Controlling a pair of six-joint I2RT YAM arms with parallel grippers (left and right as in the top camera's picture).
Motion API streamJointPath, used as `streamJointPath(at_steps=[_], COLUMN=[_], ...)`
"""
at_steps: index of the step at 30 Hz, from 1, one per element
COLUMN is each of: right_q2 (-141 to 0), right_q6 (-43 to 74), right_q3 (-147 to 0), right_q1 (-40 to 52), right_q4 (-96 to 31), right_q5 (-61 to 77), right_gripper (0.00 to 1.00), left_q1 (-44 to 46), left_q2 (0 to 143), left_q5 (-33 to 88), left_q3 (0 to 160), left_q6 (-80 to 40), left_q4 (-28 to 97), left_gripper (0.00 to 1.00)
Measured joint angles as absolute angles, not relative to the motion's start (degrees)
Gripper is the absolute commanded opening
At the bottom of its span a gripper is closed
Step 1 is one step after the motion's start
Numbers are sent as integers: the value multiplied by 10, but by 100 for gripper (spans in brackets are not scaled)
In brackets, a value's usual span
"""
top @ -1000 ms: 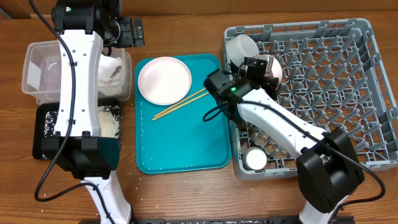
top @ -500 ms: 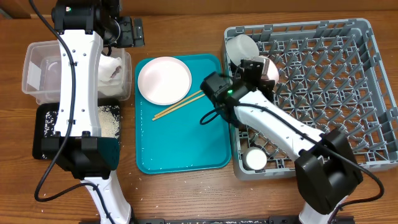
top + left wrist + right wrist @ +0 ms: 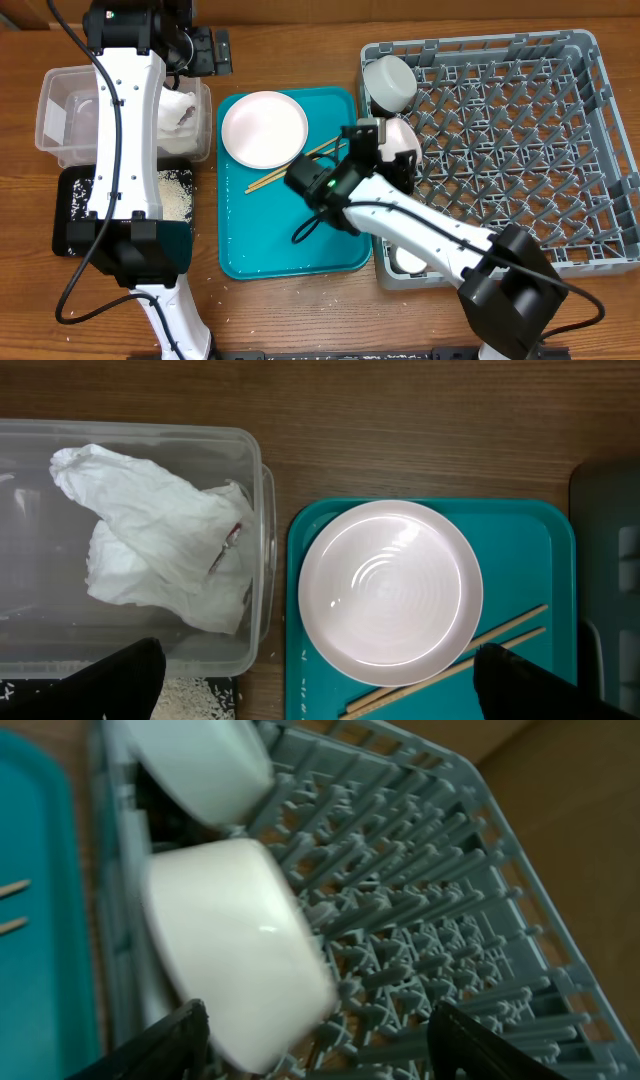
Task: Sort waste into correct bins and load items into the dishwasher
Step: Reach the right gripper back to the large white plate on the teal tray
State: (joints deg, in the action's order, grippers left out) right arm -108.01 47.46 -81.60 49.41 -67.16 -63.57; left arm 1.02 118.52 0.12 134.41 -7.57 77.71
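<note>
the right pincer [image 3: 322, 1045] stands open at the rack's [image 3: 520, 150] left edge. its fingers are spread either side of a white bowl [image 3: 403, 138] that lies tipped on its side among the pegs, and it grips nothing. a second bowl [image 3: 388, 82] sits just behind, in the rack's corner. the left pincer [image 3: 325, 685] hangs wide open and empty above the tabletop [image 3: 300, 20] by the tub [image 3: 55, 110], where a stained napkin [image 3: 150, 550] lies. plate [image 3: 264, 130] and chopsticks [image 3: 285, 170] rest on the teal tray [image 3: 290, 235]. rice [image 3: 178, 195] lies in the black tray [image 3: 65, 235].

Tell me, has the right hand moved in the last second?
Yes. The right hand has drawn back leftward across the grey rack toward the teal tray.
</note>
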Motion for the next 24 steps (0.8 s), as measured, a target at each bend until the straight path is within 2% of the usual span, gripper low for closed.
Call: streamJointPath(at_steps=[8, 12, 17, 20, 24], right_q2=[-1080, -1080, -1080, -1080, -1080], right_q6=[450, 391, 352, 344, 342], right_q3=[-904, -971, -984, -984, -984], right_q1=[494, 491, 491, 484, 456], right_q4=[-660, -584, -482, -444, -416], right_q5=[-509, -416, -347, -313, -259], right_gripper=[79, 93, 100, 100, 95], left_q1=[10, 10, 10, 10, 10], left_q2=[1185, 1185, 1185, 1185, 1185], left_q5=[1, 1, 1, 1, 1], left_q3=[1344, 1344, 1344, 1344, 1344], left_q6=[-76, -76, -76, -76, -76], left_q4=[777, 777, 777, 777, 777], left_gripper=[100, 100, 100, 99, 100])
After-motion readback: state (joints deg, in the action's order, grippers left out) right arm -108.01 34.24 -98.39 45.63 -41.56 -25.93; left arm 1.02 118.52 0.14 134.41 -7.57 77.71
